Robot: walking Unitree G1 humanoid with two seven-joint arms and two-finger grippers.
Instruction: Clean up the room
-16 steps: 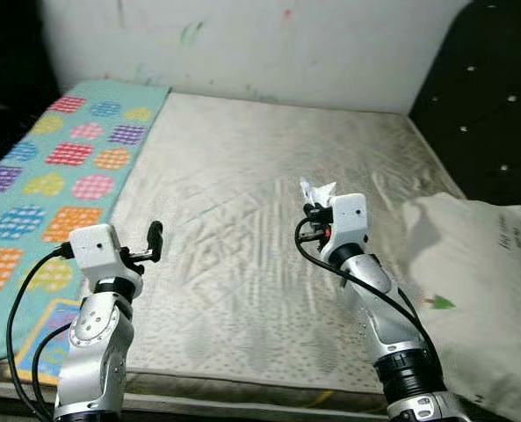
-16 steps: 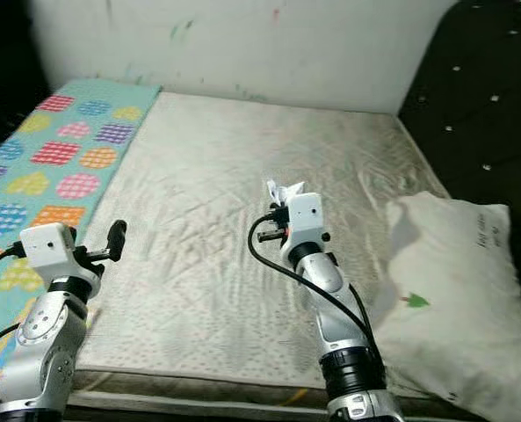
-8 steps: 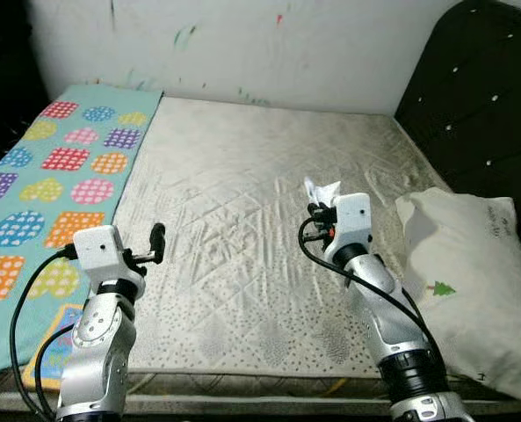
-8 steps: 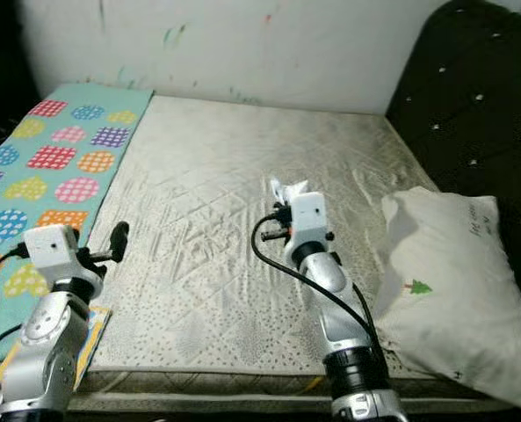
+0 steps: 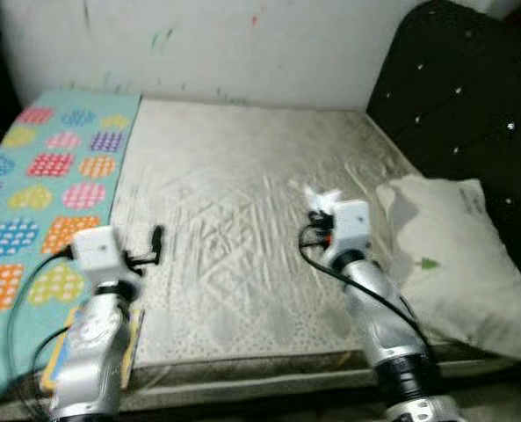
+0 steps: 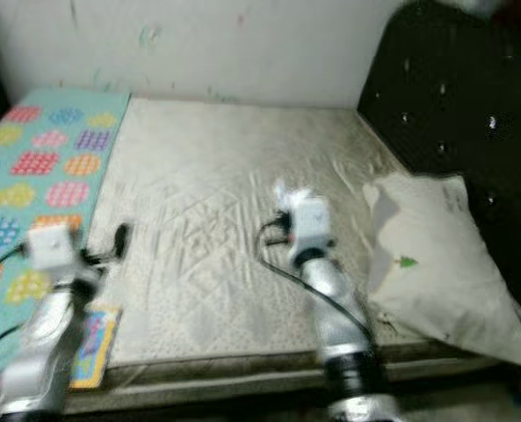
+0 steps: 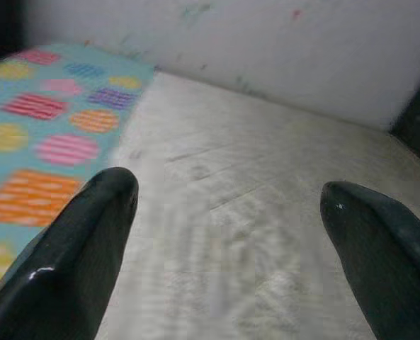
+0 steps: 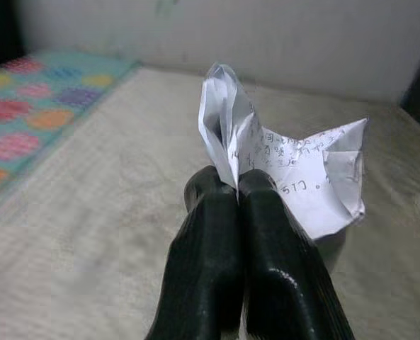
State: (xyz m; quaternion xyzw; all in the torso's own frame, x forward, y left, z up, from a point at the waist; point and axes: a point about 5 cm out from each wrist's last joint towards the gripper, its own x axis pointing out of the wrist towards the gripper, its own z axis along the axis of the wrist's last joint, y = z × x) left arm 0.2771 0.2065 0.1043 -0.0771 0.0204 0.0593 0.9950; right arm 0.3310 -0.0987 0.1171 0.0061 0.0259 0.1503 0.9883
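A crumpled white paper [image 8: 280, 163] with handwriting is pinched between the two black fingers [image 8: 217, 234] of my right gripper [image 5: 318, 207], which is shut on it. It hangs raised above the middle of the bare mattress [image 5: 242, 193]; the paper [image 5: 320, 197] pokes up from the gripper's tip. My left gripper [image 5: 157, 241] is held up over the mattress's near left part, close to the blanket's edge. Its fingers [image 7: 82, 241] stand wide apart with nothing between them.
A teal blanket [image 5: 40, 176] with coloured patches covers the mattress's left side. A white pillow [image 5: 445, 255] lies at the right against a dark tufted headboard [image 5: 471, 97]. A colourful flat item [image 6: 97, 347] lies at the near left edge. A white wall [image 5: 198, 44] is behind.
The camera has pulled back and swung rightward, so the mattress's near edge and more of the headboard show. Both arms keep their poses; the paper stays clamped.
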